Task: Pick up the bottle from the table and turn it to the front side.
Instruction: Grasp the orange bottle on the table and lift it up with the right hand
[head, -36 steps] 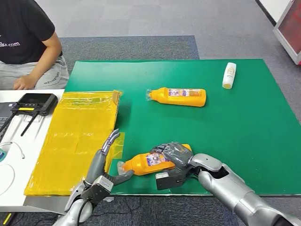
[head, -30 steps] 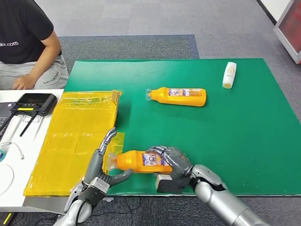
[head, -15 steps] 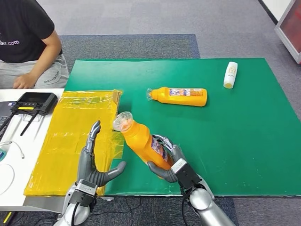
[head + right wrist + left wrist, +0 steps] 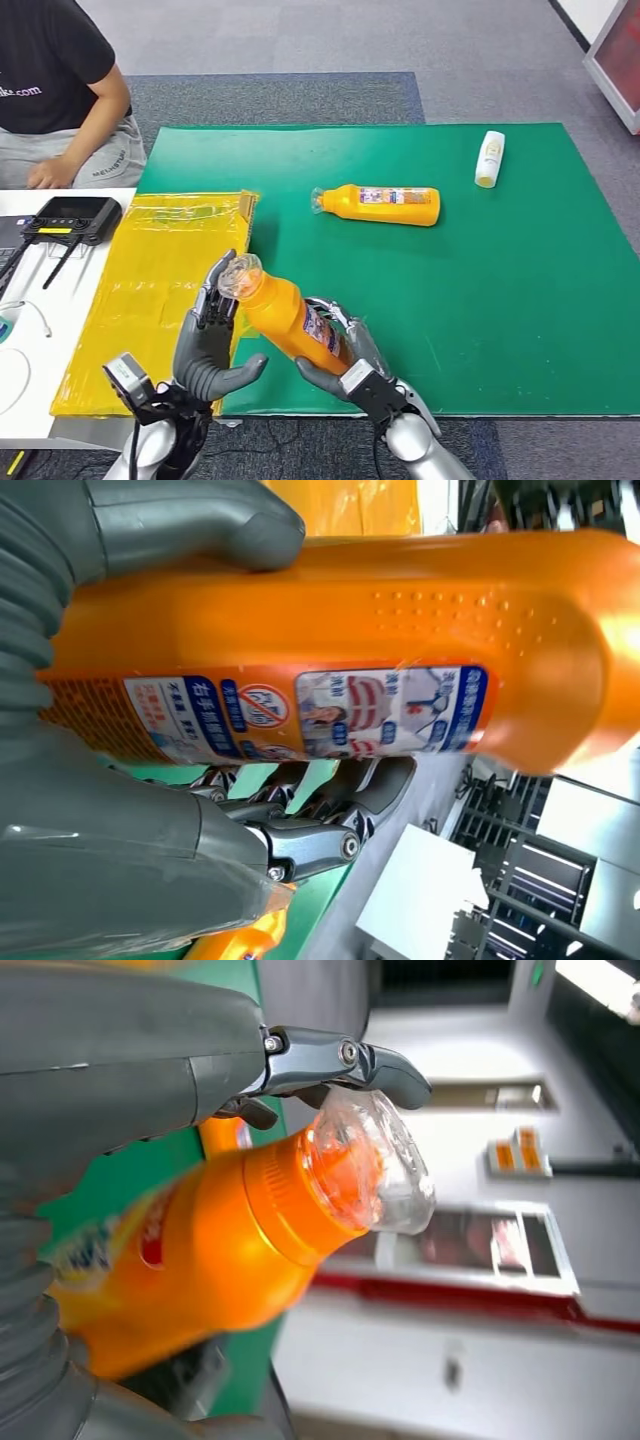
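Gripping the orange plastic bottle (image 4: pixel 290 320) above the green bench's (image 4: pixel 490 300) near edge, right hand (image 4: pixel 351 362) shows its blue-and-white label, writing too small to read. Left hand (image 4: pixel 207 340) is released, fingers touching the clear cap (image 4: pixel 235 275).

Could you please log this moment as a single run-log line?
right hand: grips orange plastic bottle, lifted, tilted | left hand: fingers at its clear cap | green mat: second orange bottle lying
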`<act>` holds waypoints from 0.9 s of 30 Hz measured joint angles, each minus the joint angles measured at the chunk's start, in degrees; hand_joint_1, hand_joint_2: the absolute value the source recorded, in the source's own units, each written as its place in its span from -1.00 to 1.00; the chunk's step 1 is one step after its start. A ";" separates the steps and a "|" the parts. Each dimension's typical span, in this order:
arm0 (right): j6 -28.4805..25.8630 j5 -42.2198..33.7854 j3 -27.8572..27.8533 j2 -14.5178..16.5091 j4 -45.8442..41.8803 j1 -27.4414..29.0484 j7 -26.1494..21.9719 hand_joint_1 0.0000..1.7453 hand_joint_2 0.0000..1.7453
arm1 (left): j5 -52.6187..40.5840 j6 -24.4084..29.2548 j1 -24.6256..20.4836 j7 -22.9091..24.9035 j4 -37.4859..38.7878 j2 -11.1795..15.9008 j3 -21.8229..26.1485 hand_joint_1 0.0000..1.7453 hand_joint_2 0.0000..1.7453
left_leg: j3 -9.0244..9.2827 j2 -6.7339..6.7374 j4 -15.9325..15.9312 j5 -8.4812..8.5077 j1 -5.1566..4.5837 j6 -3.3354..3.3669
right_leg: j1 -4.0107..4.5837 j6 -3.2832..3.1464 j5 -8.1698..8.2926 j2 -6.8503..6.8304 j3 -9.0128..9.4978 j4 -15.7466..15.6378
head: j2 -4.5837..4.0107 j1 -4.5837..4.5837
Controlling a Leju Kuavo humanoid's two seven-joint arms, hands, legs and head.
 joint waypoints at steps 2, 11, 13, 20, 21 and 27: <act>-0.17 -0.22 0.31 0.14 -0.02 0.12 -0.21 1.00 1.00 | 3.70 -3.97 -0.21 1.68 0.02 -0.88 0.91 -1.00 1.00 | 0.00 0.00 0.00 0.00 0.00 0.00 | 0.00 0.00 0.00 0.00 0.00 0.00 | 0.00 0.01; 0.23 -0.80 1.17 0.29 -2.26 0.35 -0.44 1.00 1.00 | 9.10 -7.04 -0.50 3.22 0.75 -4.56 3.44 -1.00 1.00 | 0.00 0.00 0.00 -0.02 0.00 0.02 | 0.00 0.00 -0.01 0.00 -0.01 0.00 | 0.00 -0.01; 0.35 -0.97 1.25 0.29 -2.74 0.35 -0.41 1.00 1.00 | 9.83 -6.87 -0.74 3.48 0.95 -5.18 3.80 -1.00 1.00 | 0.00 0.00 0.00 -0.02 0.00 0.02 | 0.00 0.00 -0.01 0.00 -0.01 0.00 | 0.00 -0.01; 0.38 -2.44 1.26 0.27 -4.38 0.36 -0.15 1.00 1.00 | 9.66 -3.59 -1.13 3.63 2.54 -6.72 4.23 -1.00 1.00 | 0.00 0.00 0.00 -0.02 0.00 0.02 | -0.01 0.01 0.00 0.00 -0.01 -0.01 | 0.00 0.00; 0.30 -2.68 1.26 0.27 -4.65 0.36 -0.05 1.00 1.00 | 9.00 -2.82 -1.16 3.38 2.88 -6.79 4.33 -1.00 1.00 | 0.00 0.00 0.00 -0.02 0.00 0.02 | -0.01 0.01 0.00 0.00 -0.01 -0.01 | 0.00 -0.01; -0.02 -2.95 1.22 0.27 -5.80 0.37 0.32 1.00 1.00 | 6.12 -1.42 -1.59 3.00 4.96 -6.86 4.58 -1.00 1.00 | 0.00 0.00 0.00 -0.02 0.00 0.02 | 0.00 0.00 -0.01 0.01 -0.02 0.00 | 0.00 -0.01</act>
